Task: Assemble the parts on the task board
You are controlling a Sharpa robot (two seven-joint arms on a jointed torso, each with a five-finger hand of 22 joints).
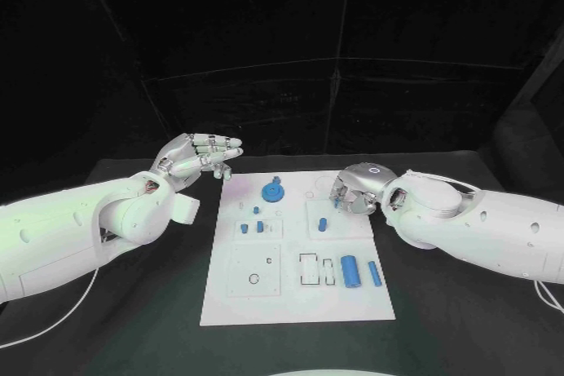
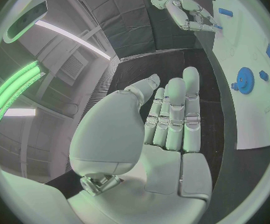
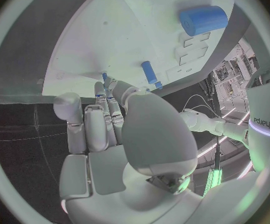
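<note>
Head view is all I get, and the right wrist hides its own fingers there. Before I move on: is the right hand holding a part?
Observer: In the right wrist view, the right hand has its fingertips at a small blue piece on the task board. I cannot tell whether it is pinched.
Operator: And the left palm?
Observer: In the left wrist view, the left hand has a bare palm and straight fingers.

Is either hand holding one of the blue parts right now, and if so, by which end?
The left hand holds nothing. The right hand cannot be told: its fingertips are at the task board.
</note>
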